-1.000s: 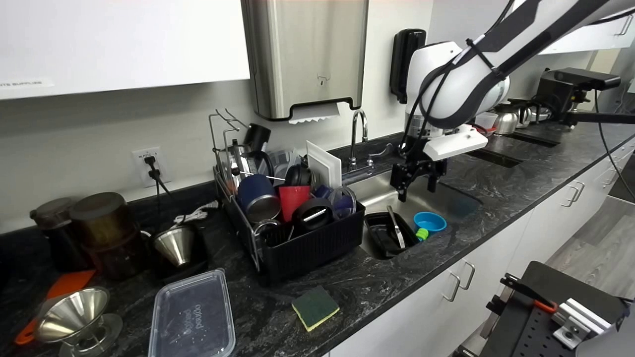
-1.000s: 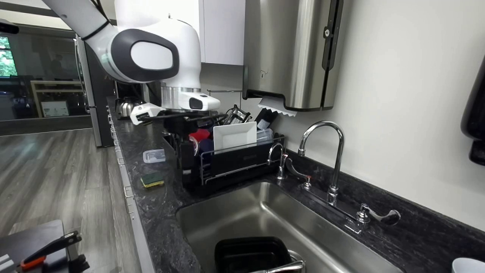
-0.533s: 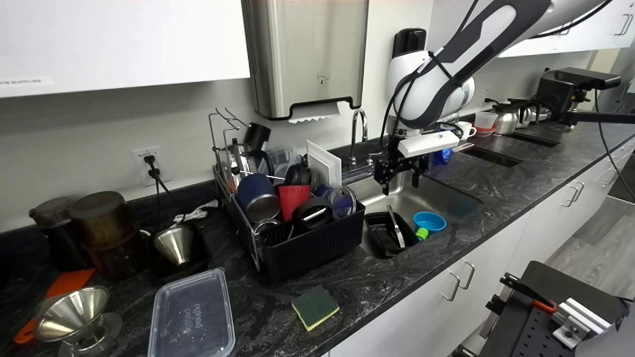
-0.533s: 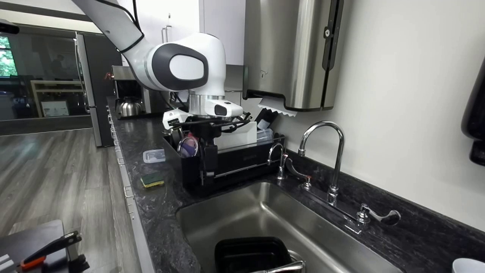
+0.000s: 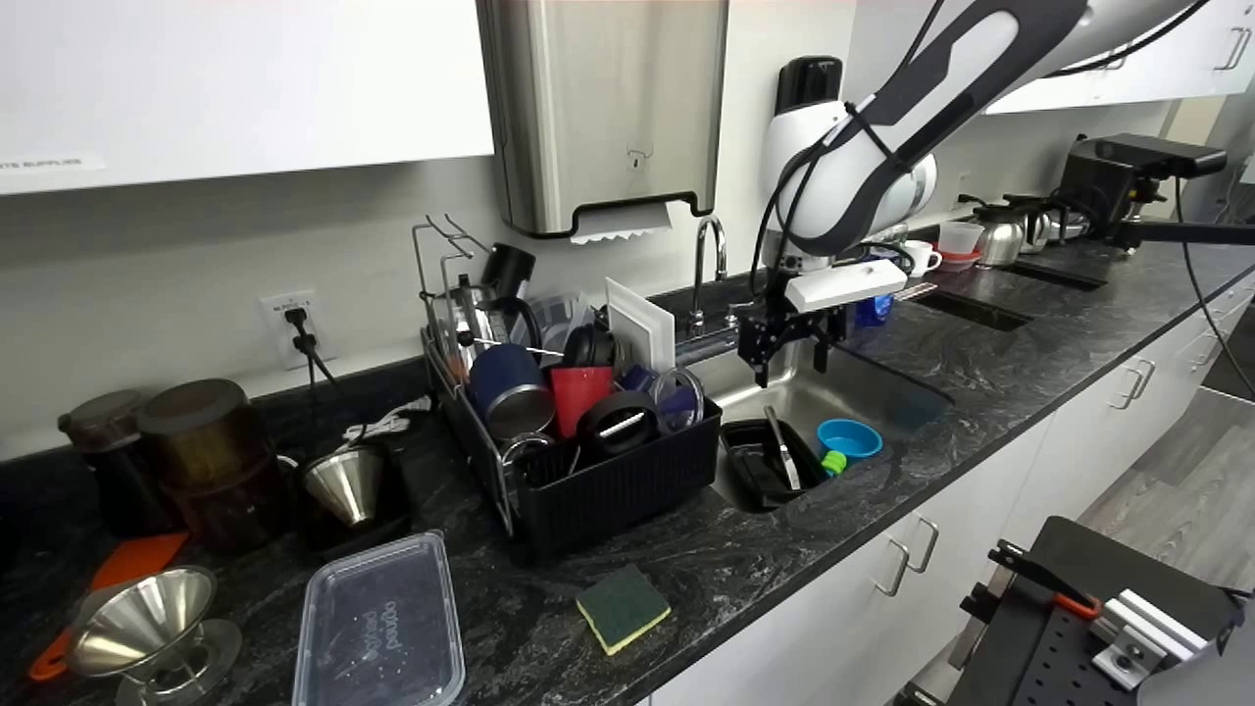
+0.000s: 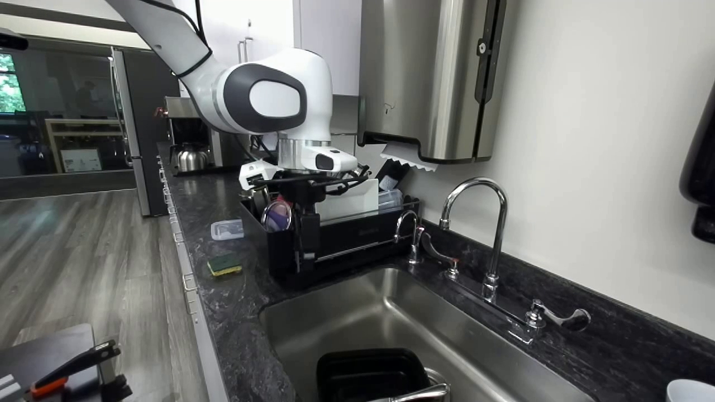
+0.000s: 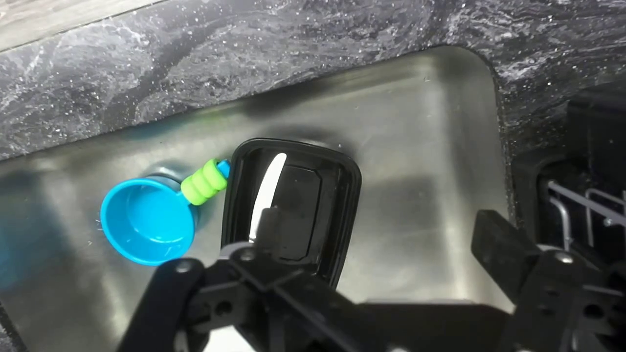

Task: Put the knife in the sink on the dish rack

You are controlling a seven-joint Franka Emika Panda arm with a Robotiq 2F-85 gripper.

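Note:
The knife [image 7: 268, 190] shows a pale, shiny blade in the wrist view. It lies in a black plastic tray [image 7: 298, 210] inside the steel sink [image 7: 406, 146]. In an exterior view the knife [image 5: 781, 446] leans across that tray with its handle end over the rim. My gripper [image 7: 379, 225] is open and empty, pointing down above the sink. One finger covers part of the knife in the wrist view, but it hangs well above it. Beside the sink stands the black dish rack [image 5: 627, 490], piled with dishes. An exterior view shows my gripper [image 6: 307, 257] in front of the rack.
A blue cup [image 7: 151, 222] with a green handle lies beside the tray. The faucet [image 6: 497, 240] rises behind the sink. A white square plate [image 5: 642, 328] stands up at the rack's sink side. A sponge [image 5: 624, 608] and a clear container [image 5: 382, 623] lie on the counter.
Over the last second my arm has shifted toward the faucet side, then nearly stopped. The gripper has stayed open. The knife and tray have not moved.

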